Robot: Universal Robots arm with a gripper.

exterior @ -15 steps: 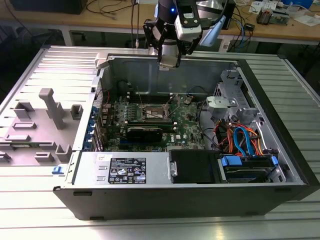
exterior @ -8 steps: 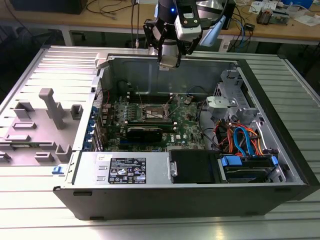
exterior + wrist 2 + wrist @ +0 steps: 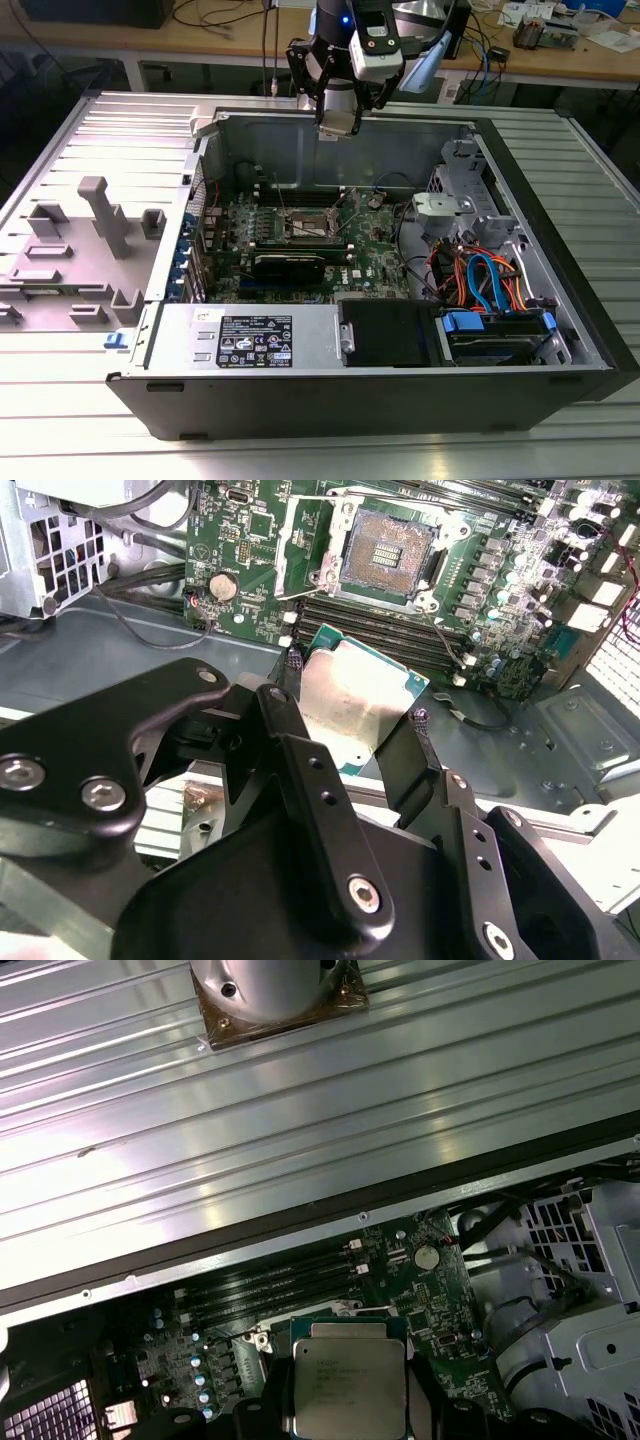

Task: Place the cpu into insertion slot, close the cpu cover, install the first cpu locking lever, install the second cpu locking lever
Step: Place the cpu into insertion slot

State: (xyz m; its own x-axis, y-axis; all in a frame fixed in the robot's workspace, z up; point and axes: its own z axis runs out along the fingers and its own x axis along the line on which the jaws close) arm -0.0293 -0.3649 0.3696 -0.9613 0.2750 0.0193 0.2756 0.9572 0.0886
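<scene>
computer case [image 3: 350, 400] on ribbed metal table [image 3: 60, 440]

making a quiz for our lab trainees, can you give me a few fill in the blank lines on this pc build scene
1. The gripper holds the ___ between its jaws.
2. The insertion slot is ___, with its contacts bare.
3. The held chip hangs ___ the open computer case.
Missing words: cpu; empty; above.
</scene>
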